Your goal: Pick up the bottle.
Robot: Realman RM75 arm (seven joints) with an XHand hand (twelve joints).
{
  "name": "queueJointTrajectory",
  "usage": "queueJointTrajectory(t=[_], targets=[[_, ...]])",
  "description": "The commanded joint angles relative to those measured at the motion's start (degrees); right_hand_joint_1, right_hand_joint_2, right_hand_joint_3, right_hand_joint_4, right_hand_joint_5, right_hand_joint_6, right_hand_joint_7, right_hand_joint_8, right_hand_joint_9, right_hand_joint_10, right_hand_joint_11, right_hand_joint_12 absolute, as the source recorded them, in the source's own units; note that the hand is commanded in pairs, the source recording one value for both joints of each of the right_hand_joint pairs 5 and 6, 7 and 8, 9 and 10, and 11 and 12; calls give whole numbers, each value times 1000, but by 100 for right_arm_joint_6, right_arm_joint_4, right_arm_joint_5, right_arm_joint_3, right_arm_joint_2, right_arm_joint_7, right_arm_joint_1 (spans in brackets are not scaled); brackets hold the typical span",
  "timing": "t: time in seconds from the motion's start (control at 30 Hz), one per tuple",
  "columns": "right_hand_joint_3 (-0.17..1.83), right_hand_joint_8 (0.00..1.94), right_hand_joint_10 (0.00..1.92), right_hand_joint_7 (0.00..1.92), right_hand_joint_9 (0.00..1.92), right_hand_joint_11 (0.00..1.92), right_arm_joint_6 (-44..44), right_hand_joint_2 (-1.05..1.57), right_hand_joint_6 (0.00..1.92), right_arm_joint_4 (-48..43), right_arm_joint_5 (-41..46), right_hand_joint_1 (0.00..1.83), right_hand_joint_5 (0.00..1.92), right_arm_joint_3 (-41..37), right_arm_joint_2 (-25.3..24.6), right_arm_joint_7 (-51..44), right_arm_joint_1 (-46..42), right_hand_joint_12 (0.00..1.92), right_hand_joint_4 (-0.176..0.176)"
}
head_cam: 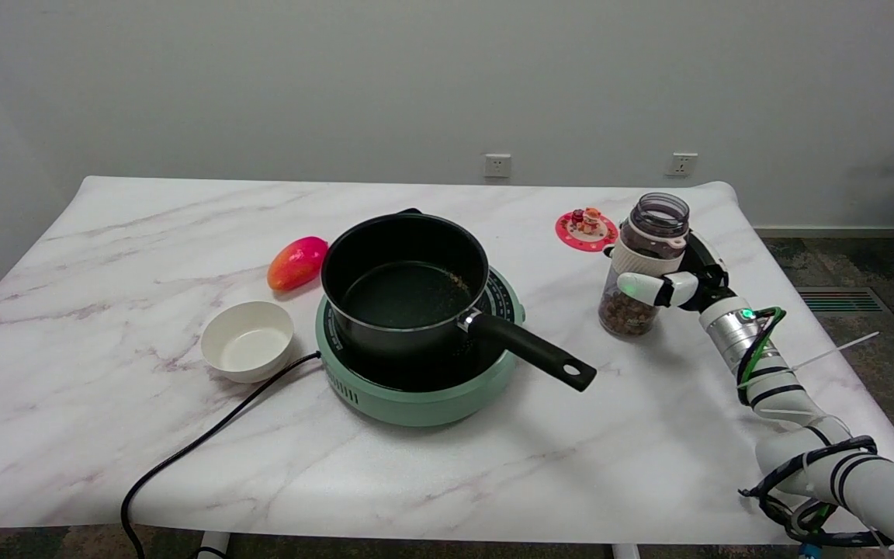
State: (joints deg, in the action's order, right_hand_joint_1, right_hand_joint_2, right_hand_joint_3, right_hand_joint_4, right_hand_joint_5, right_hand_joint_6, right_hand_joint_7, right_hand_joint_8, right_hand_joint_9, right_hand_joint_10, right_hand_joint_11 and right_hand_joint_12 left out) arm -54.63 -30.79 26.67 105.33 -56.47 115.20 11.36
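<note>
Right hand (660, 279): wrapped around the middle of the bottle, white fingers (639, 286) across its front, the palm behind it; it grasps the bottle.
Bottle (643, 264): clear, upright, wide open mouth at the top, brown pieces filling its lower part; its base appears to sit on the table, though a slight lift cannot be ruled out.
Right arm (773, 380): reaches in from the lower right, cables looped along it, a green light glowing near the wrist.
Table (493, 481): white marble-patterned top under everything.
Pot (404, 283): black, to the left of the hand, sitting on the cooker; its black handle (532, 349) points toward the hand's side and stops short of the bottle.
Cooker (416, 388): mint green, round, with a black cord (206, 442) trailing off left toward the table's near edge.
Bowl (247, 340): white, well apart from the hand, left of the cooker.
Fruit (296, 262): red and orange, beyond the bowl, beside the pot.
Coaster (587, 229): red, round, with small figures on it, just beyond the hand and slightly left.
</note>
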Motion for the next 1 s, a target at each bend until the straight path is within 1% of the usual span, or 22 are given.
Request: queueJointTrajectory(t=[0.03,0.1,0.13,0.17,0.2,0.3,0.47,0.63,1.0], targets=[[1174,1616,1251,1616,1251,917,-31,78,1154,12,29,1584,1154,-76,81,4,-98,917,0],[1134,1737,1288,1737,1288,982,-39,176,1295,12,21,1593,1295,-131,81,4,-114,982,0],[1114,1765,1296,1765,1296,999,-39,207,1340,12,14,1595,1340,-168,81,4,-135,999,0],[1073,1798,1305,1798,1305,1026,-39,260,1415,12,13,1597,1415,-202,81,4,-146,1026,0],[992,1836,1318,1836,1318,1059,-39,340,1505,12,19,1600,1505,-214,81,4,-154,1059,0],[849,1850,1326,1850,1326,1094,-39,465,1609,12,37,1598,1609,-252,81,4,-171,1094,0],[630,1833,1330,1833,1330,1125,-39,704,1684,-2,73,1552,1684,-287,73,12,-194,1125,0],[568,1845,1340,1845,1340,1142,-7,789,1679,-60,250,1533,1679,-232,65,28,-227,1142,0],[503,1889,1368,1889,1368,1183,76,950,1733,-238,222,1519,1733,-279,126,21,-127,1183,0]])
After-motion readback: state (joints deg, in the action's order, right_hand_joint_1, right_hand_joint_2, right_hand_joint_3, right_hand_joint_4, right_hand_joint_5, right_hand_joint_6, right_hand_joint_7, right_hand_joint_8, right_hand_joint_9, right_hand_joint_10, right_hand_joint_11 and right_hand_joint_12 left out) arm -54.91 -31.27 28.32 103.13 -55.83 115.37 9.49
